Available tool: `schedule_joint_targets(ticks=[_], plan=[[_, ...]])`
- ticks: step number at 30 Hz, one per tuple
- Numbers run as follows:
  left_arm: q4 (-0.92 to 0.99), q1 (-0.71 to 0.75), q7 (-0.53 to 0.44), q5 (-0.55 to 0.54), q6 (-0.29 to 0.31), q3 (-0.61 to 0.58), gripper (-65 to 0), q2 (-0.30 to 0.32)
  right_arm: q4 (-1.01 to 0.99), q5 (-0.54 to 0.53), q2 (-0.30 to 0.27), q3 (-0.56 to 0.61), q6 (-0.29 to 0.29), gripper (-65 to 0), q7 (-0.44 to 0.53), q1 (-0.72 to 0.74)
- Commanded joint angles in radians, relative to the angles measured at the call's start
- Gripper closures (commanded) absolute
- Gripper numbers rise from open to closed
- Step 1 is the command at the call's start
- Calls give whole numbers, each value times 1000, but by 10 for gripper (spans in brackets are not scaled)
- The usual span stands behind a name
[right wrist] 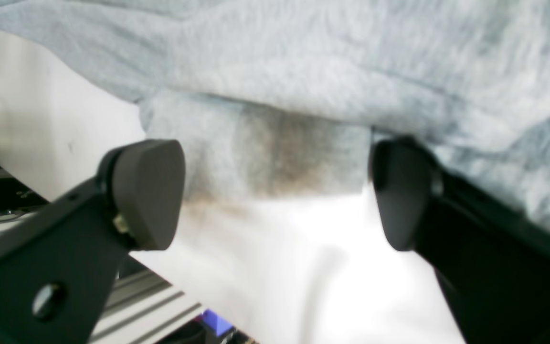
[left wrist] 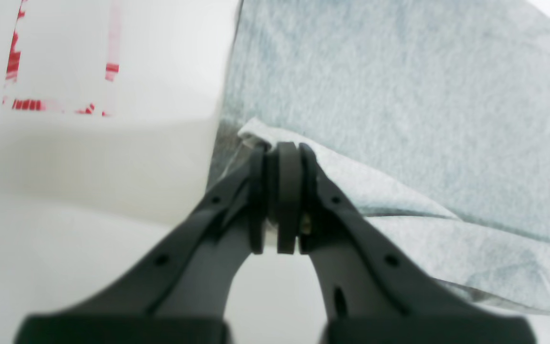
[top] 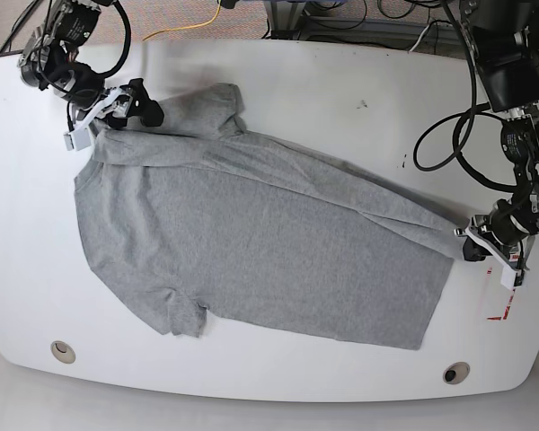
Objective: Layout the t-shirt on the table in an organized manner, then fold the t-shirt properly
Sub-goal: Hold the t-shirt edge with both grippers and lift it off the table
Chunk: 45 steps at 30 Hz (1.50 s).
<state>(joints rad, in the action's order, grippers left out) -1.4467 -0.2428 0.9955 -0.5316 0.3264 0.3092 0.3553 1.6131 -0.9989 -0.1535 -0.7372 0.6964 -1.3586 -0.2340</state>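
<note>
Left gripper [left wrist: 280,157]: fingers pressed together, pinching a folded corner of the t-shirt [left wrist: 399,119] at the garment's edge; cloth drapes away from the clamp toward the view's right. In the base view this gripper [top: 463,247] sits at the shirt's bottom corner, on that view's right side.

Right gripper [right wrist: 275,191]: fingers [right wrist: 146,191] spread wide, nothing held; bunched grey cloth [right wrist: 303,71] lies just beyond the pads, bare white surface between them. In the base view it [top: 142,103] rests at the shirt's upper-left, near the sleeve and shoulder.

T-shirt [top: 251,242]: heather grey, short-sleeved, spread mostly flat across the table [top: 323,108], angled diagonally, a long crease running from the upper-left shoulder to the right corner; one sleeve points toward the near edge.

Table: glossy white, rounded edges; two round metal grommets [top: 62,350] near the front edge; red tape marks [left wrist: 17,62] beside the left gripper; small dark specks.

Surroundings: cables and dark equipment beyond the far edge.
</note>
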Motion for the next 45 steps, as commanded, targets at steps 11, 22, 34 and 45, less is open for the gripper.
schedule_joint_targets(ticks=[11,22,34,45], plan=[[-21,-22,-25,-11,1,5,0,18,-63,-27,-24,0,2,-598,12,41],[-16,-22,-25,-11,1,5,0,18,-56,-42,2,-6,2,-598,-38,40],[-16,-22,-25,-12,1,3,0,17,-44,-159,16,0,2,-598,-38,35],[-16,-22,-25,-12,1,3,0,17,-44,-163,16,100,2,-598,-38,40]])
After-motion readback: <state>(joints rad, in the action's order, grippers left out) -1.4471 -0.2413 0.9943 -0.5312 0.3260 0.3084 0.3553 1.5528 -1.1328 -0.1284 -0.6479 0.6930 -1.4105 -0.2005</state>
